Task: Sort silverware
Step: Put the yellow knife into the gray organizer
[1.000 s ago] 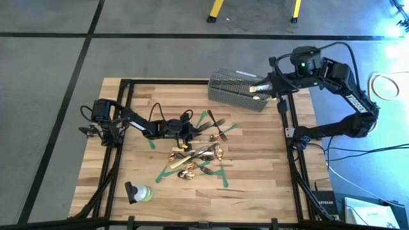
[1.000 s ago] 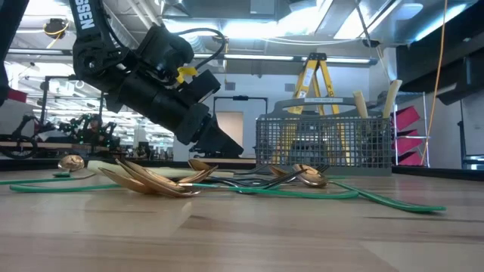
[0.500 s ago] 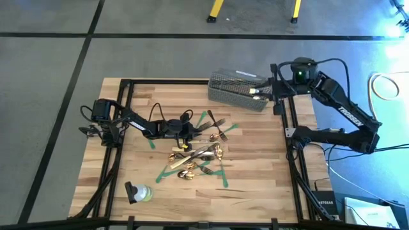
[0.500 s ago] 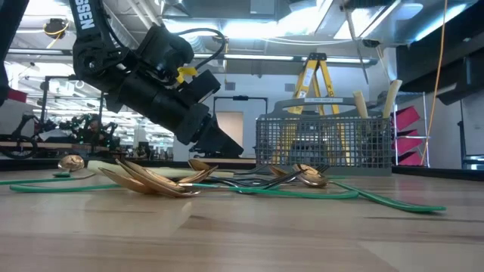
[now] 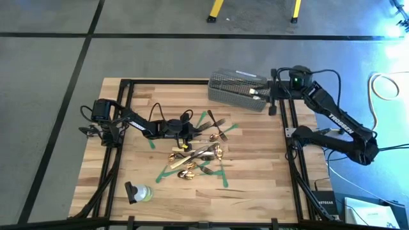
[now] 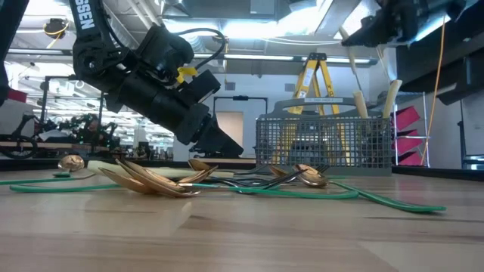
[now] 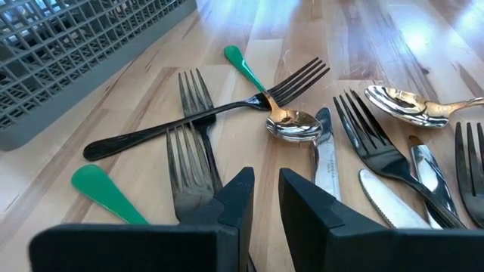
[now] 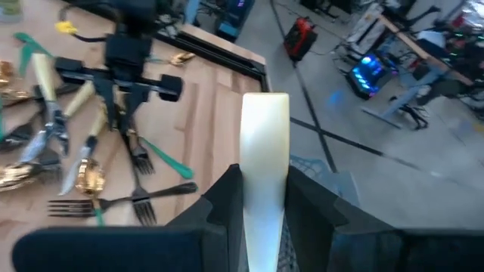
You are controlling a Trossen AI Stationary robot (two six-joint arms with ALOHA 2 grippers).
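Holding a cream-handled knife (image 8: 264, 170) between its dark fingers, the right tool (image 5: 263, 93) hangs over the far right end of the grey wire mesh basket (image 5: 238, 90), which sits at the back of the wooden desk (image 5: 255, 153). In the right wrist view the knife's pale handle stands up across the fingertips, its long axis steep and crosswise to the tool; the blade end hangs down below the fingers. From the low view the handle (image 6: 354, 51) slants steeply above the basket (image 6: 325, 144), near another cream handle (image 6: 392, 97) already standing upright in it.

The left tool (image 5: 190, 133) rests low at the desk's middle, its fingers nearly together with a narrow slot between them and nothing gripped. Just ahead of it (seen best from the left wrist) lie dark metal forks (image 7: 204, 121), two pointing their tines away from the tool and one long fork crossing them at a slant, with a shiny gold spoon (image 7: 293, 125) beside them, bowl up. Flat green handles lie among them. More silverware (image 5: 198, 156) lies heaped in a loose pile toward the desk's near side, gold spoons (image 6: 151, 180) overlapping, their long axes mostly across the desk.
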